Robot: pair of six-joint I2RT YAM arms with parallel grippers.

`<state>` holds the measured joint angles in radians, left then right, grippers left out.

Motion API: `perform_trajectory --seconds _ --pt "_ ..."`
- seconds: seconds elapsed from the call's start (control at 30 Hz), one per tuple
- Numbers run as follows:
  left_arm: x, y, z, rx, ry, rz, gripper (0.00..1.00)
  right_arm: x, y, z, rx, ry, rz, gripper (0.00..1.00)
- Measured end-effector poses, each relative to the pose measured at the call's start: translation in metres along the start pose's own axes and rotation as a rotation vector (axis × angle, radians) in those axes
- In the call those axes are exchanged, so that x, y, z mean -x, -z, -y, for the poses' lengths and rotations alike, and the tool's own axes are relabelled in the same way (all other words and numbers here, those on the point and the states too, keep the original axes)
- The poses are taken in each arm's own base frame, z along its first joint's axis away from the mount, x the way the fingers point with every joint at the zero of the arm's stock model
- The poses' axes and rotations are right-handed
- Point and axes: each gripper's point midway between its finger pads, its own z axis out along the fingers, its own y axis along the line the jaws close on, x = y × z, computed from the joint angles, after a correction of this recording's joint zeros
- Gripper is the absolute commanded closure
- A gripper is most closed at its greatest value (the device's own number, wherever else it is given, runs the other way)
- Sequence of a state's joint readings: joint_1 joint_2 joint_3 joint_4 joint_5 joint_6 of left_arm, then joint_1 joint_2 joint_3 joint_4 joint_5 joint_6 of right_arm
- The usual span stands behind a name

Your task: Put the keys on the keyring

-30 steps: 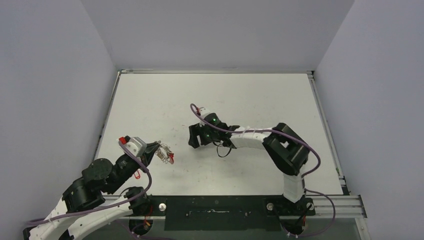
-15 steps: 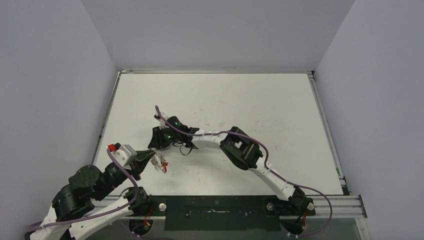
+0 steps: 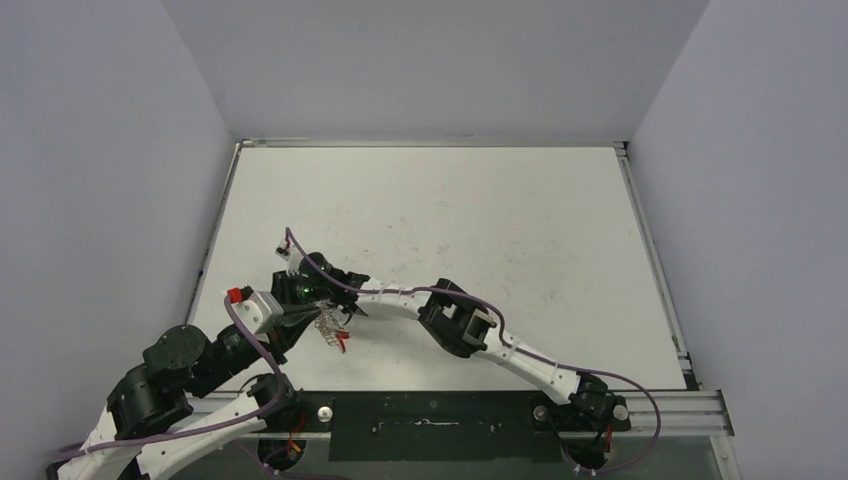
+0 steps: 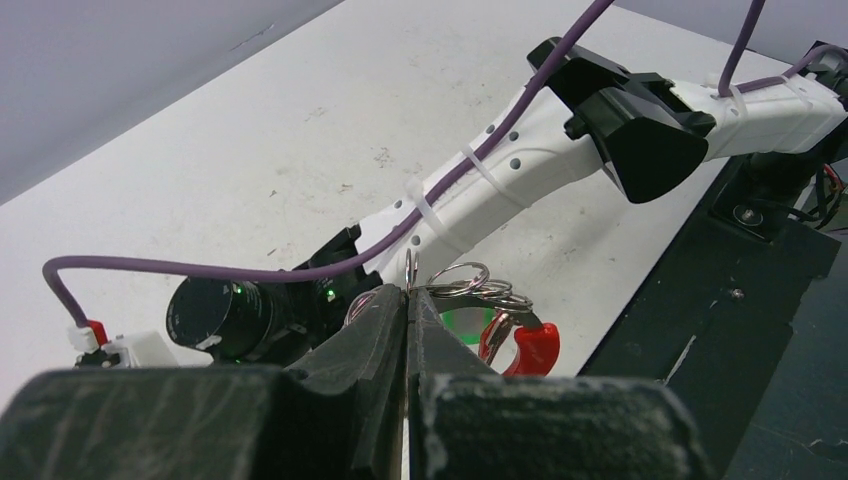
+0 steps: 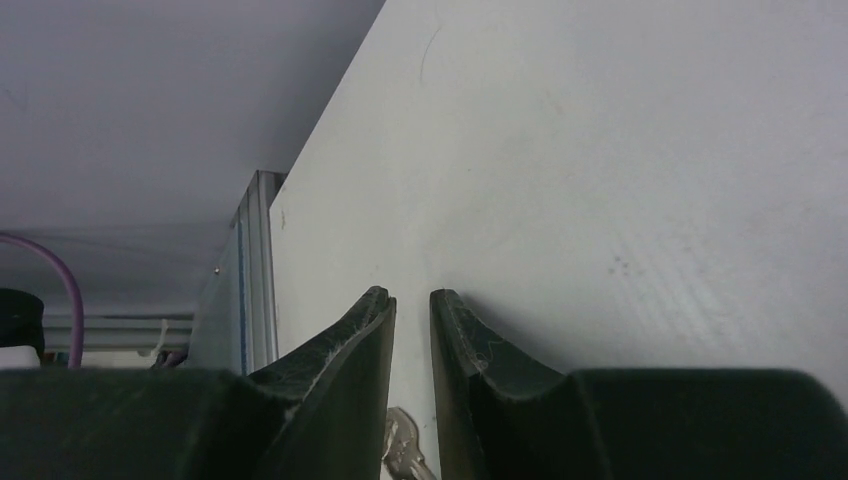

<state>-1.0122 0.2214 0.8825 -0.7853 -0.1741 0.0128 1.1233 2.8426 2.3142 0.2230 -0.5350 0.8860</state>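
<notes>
My left gripper is shut on the thin wire of the keyring, held well above the table at the near left. Small silver loops bunch on the keyring beside its red plastic piece. A green patch shows behind them. My right gripper has its jaws a narrow slit apart. A small silver key sits low in that slit. In the top view the right gripper is right behind the left gripper, and its wrist is close beside the keyring.
The right arm stretches diagonally across the near half of the white table. A metal rail and the grey wall lie just left of the right gripper. The black front bar is in front of the keyring.
The right arm has swept left across the table to the keyring while its jaws narrowed. The left gripper shifted slightly, still holding the keyring.
</notes>
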Motion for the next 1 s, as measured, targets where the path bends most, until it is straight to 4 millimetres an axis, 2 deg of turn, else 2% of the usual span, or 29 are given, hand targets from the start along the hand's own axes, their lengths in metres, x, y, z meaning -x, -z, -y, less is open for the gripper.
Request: perform_trajectory --seconds 0.17,0.33,0.6,0.8,0.9,1.0 --pt "0.002 -0.001 0.001 -0.005 0.003 0.014 1.0 -0.027 -0.003 -0.016 0.045 -0.04 -0.065 0.89" --pt "0.0 -0.004 0.003 -0.012 0.003 0.012 1.0 -0.042 0.013 -0.02 0.072 -0.07 -0.108 0.94" --pt "-0.005 -0.011 0.008 -0.034 0.001 -0.002 1.0 -0.064 0.07 -0.006 -0.005 -0.131 -0.167 0.97" --pt "-0.003 -0.015 0.01 -0.043 0.004 0.013 1.0 -0.063 0.12 0.014 -0.069 -0.151 -0.162 0.99" --pt "-0.004 -0.016 0.01 -0.042 0.004 0.011 1.0 -0.057 0.143 0.026 -0.11 -0.138 -0.149 0.94" --pt "-0.005 -0.017 0.01 -0.042 0.004 0.01 1.0 -0.052 0.153 0.033 -0.142 -0.107 -0.151 0.72"
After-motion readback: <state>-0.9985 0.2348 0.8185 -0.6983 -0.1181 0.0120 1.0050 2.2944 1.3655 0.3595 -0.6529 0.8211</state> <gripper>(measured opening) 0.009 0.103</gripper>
